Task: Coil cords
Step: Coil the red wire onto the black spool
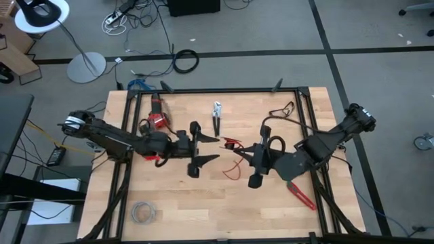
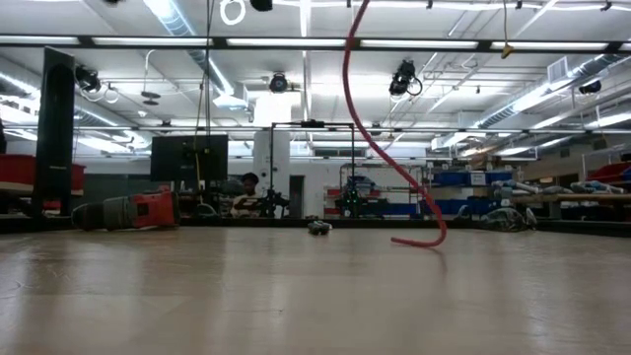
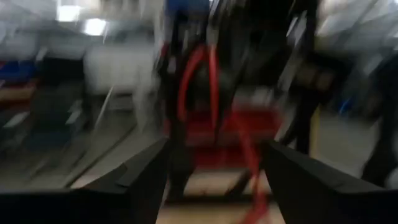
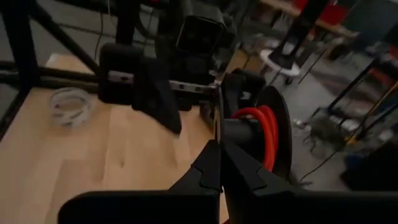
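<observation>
The cord is a thin red wire [image 1: 232, 144]. In the high view it shows at the table's middle, between my two grippers. The low view has it hanging from above in a long curve [image 2: 380, 148], with its lower end [image 2: 409, 240] resting on the table. My right gripper [image 1: 243, 150] comes from the table's right and is shut beside the wire's red loops [image 4: 254, 124]. My left gripper [image 1: 218, 148] comes from the left and faces it. Its fingers are wide open, and the wire [image 3: 198, 81] shows beyond and between them, untouched. My right gripper is shut on the rim of the black spool that the red wire is wound on, roughly level and from the table's right side. The shut fingers [image 4: 208, 165] hide the exact place of contact. The rest of the wire hangs slack below, its free end [image 2: 409, 240] lying on the table.
Pliers [image 1: 217, 116] lie at the far middle and a red power tool [image 1: 157, 116] at the far left. A black cable [image 1: 285, 108] lies far right, a red-handled tool [image 1: 302, 197] near right, and a pale grey wire coil [image 1: 144, 212] near left.
</observation>
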Controlling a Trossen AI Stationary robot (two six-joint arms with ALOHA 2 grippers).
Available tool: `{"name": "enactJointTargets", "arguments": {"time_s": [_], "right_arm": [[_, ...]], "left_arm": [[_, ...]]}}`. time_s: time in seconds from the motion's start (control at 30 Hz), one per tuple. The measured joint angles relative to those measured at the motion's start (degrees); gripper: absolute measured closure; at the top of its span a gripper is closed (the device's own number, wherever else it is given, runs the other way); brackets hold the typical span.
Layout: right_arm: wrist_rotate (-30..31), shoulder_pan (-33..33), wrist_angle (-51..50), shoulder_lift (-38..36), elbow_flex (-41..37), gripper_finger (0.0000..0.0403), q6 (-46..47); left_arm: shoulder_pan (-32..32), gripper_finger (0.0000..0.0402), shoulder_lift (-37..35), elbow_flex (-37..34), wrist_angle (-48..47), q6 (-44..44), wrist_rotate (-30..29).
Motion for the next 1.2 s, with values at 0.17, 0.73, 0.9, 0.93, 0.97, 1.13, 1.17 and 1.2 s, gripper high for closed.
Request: {"name": "enactJointTargets", "arguments": {"time_s": [0.17,0.73,0.9,0.93,0.97,1.13,1.17,1.2], "right_arm": [[-10.1,-2.4,-5.4,0.0,2.7,0.0403,2.2],[-20.6,-12.1,-10.3,0.1,3.0,0.0403,1.6],[-23.9,-14.0,-9.8,0.1,3.0,0.0403,1.0],[-23.9,-14.2,-9.8,0.1,3.0,0.0403,1.0],[-24.0,-14.4,-9.8,0.1,3.0,0.0403,1.0],[-25.6,-14.9,-9.5,0.1,3.0,0.0403,0.4],[-25.7,-14.9,-9.6,0.1,3.0,0.0403,0.4],[-25.8,-15.1,-9.4,0.4,3.0,0.0403,0.4]], "left_arm": [[-3.1,0.0142,-1.7,11.7,-30.6,2.7,-10.2],[-6.3,0.0178,-1.5,35.0,-72.1,2.8,-17.4],[-6.3,0.0195,-0.2,35.1,-72.2,4.2,-17.6],[-6.2,0.0199,0.1,35.1,-72.2,4.4,-17.8],[-6.3,0.0201,0.3,35.1,-72.2,4.4,-18.1],[-5.5,0.0212,0.5,35.1,-71.9,4.5,-18.8],[-5.4,0.0214,0.5,35.1,-71.6,4.5,-18.9],[-5.4,0.0215,0.5,35.1,-71.3,4.5,-18.9]]}}
